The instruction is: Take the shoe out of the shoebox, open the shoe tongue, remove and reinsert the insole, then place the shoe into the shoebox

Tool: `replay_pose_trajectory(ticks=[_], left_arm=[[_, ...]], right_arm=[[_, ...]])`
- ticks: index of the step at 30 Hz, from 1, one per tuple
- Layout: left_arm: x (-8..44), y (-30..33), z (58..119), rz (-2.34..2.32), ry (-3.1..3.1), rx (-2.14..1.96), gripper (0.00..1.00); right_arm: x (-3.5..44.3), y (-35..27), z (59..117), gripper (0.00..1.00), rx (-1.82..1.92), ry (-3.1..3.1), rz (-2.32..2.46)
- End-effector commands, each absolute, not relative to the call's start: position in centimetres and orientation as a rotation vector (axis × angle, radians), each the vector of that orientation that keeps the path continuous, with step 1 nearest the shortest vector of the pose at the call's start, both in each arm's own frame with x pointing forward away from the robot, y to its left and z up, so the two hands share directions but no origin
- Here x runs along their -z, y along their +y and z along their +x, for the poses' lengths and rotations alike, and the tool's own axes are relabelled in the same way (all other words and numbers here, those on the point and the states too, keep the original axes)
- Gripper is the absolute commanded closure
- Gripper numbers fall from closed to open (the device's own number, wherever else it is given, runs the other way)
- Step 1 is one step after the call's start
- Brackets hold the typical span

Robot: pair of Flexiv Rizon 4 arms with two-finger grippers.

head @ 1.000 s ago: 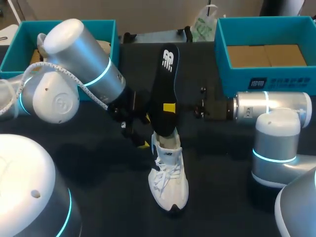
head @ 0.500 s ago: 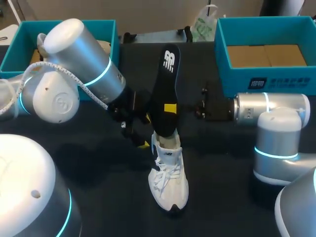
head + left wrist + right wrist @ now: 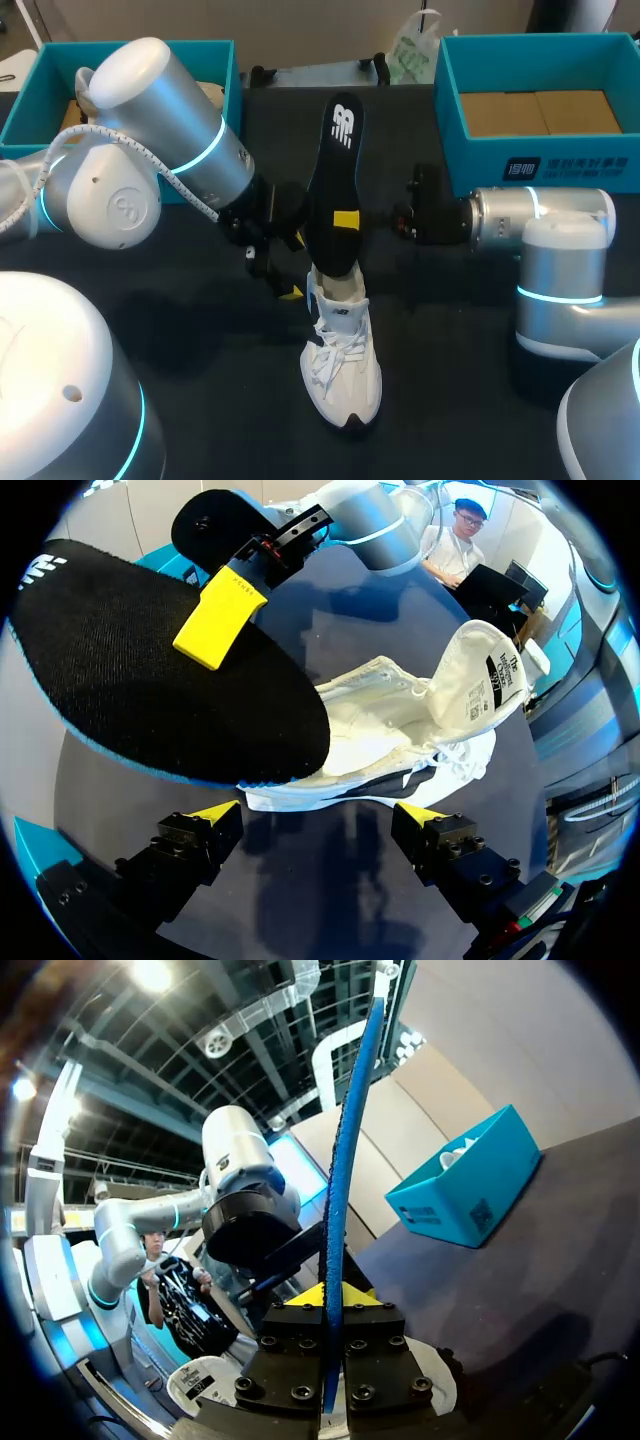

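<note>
Insole (image 3: 335,180) stands steeply upright, lower end in the shoe (image 3: 342,370); right claw (image 3: 335,1296) pinches it, left claw (image 3: 318,813) spread.

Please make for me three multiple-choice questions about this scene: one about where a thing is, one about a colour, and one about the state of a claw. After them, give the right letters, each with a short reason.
1. Relative to the shoe, where is the lower end of the insole?
A under its sole; B at its opening; C far above it.
2. What colour is the shoe?
A red; B green; C white.
3. In what state is the right claw?
A shut on the insole; B open and empty; C shut on a lace.

Answers: 1 B, since the head view shows the insole standing with its end at the opening. 2 C, since the upper is white in two views. 3 A, since its wrist view shows both fingers pressing the insole from two sides.
</note>
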State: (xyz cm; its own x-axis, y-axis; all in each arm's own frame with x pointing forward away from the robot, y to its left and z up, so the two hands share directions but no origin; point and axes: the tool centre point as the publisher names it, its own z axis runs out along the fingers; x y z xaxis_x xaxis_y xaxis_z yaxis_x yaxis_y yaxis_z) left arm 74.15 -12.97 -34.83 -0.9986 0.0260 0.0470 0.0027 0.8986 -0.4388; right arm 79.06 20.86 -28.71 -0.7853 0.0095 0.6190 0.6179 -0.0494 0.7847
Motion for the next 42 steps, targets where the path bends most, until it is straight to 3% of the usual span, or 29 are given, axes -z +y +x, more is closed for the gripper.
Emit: replay_pose_trajectory(ticks=[1, 42], left_arm=[[35.0, -13.0, 74.2, -0.024, -3.01, -0.697, 0.0], [35.0, -13.0, 74.2, -0.024, -3.01, -0.697, 0.0]], right_arm=[[29.4, 20.8, 79.5, 1.0, 1.886, -1.777, -0.645], [30.8, 21.5, 77.3, 1.0, 1.823, -1.854, -0.614]])
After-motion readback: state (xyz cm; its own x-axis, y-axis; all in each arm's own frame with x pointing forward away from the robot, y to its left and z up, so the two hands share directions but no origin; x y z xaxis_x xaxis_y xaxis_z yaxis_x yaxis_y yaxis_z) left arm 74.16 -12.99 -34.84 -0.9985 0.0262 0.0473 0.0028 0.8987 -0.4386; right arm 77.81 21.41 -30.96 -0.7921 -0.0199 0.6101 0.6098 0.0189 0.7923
